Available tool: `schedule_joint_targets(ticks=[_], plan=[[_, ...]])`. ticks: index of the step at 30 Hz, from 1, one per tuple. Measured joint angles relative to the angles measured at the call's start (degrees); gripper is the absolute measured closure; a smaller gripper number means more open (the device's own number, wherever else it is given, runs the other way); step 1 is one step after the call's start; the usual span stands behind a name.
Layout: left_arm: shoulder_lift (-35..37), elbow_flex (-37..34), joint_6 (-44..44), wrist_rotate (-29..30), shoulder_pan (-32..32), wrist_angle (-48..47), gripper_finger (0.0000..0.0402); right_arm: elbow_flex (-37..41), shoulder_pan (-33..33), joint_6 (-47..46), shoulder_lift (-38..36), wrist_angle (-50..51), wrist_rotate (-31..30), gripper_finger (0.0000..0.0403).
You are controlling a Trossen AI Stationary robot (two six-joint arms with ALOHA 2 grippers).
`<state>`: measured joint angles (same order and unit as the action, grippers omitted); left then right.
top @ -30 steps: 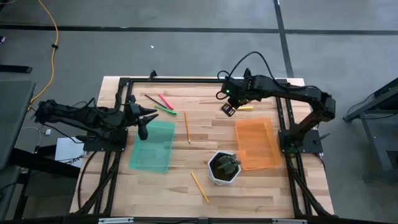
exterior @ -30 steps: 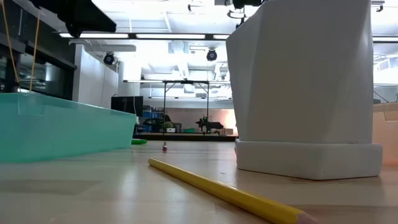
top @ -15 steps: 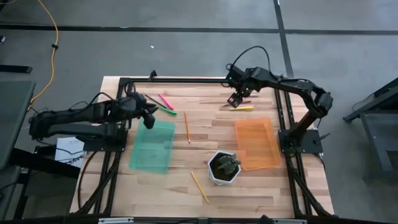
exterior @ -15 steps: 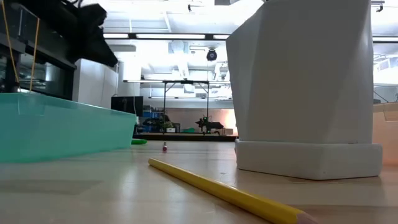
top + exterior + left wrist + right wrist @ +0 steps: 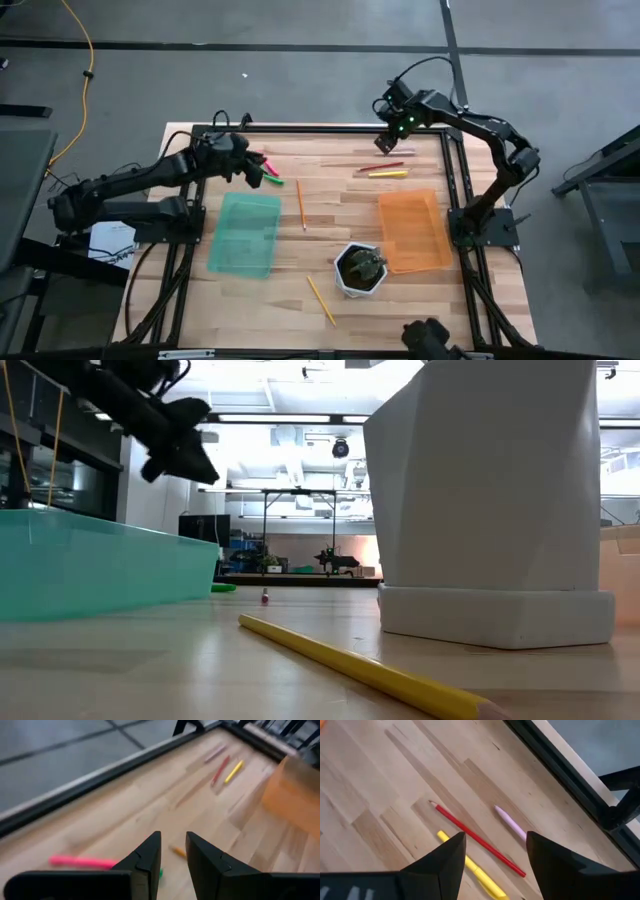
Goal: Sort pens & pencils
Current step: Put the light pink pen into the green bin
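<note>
My left gripper hovers at the far left of the table, its fingers a narrow gap apart with nothing between them. Just beyond it lie a pink pen and a green pen. My right gripper hangs open near the far edge, above a red pencil, a yellow pen and a pale lilac pen. All three lie flat on the wood. An orange pencil lies mid-table and a yellow pencil near the front.
A green tray sits left of centre and an orange tray on the right. A white pot holding a plant stands between them toward the front. A black frame rail runs along the far edge.
My left gripper has swung from the green tray's far left corner toward the far edge and right, coming up to the pink and green pens. My right gripper has moved from beside the yellow pen toward the far edge and slightly right.
</note>
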<state>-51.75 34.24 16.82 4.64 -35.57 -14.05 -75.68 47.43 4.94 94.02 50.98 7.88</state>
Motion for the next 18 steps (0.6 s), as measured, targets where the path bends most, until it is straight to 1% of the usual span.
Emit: schedule_joint_targets(ticks=[2, 5, 9, 13, 15, 18], plan=[[-1.5, 0.2, -1.0, -0.3, -1.0, 1.8, 0.0323, 0.0, 1.2, 0.9, 0.0, 0.0, 0.9, 0.0204], [-4.2, 1.9, -3.6, -1.8, -2.8, 1.8, 0.0323, 0.0, 2.7, 1.4, 0.0, -0.2, 2.0, 0.0204], [-9.1, 5.4, -9.8, -6.1, -5.2, 1.8, 0.0323, 0.0, 4.1, 1.5, 0.0, -2.8, 3.1, 0.0204], [-15.0, 9.4, -14.8, -11.3, -6.6, 1.9, 0.0323, 0.0, 5.5, -1.3, 0.0, -6.1, 7.5, 0.0204], [-17.9, 11.3, -17.6, -12.2, -6.9, 1.9, 0.0323, 0.0, 6.1, -2.7, 0.0, -6.9, 8.9, 0.0204], [-21.4, 13.8, -21.0, -12.1, -7.0, 1.7, 0.0323, 0.0, 6.7, -3.4, 0.0, -7.2, 9.2, 0.0204]])
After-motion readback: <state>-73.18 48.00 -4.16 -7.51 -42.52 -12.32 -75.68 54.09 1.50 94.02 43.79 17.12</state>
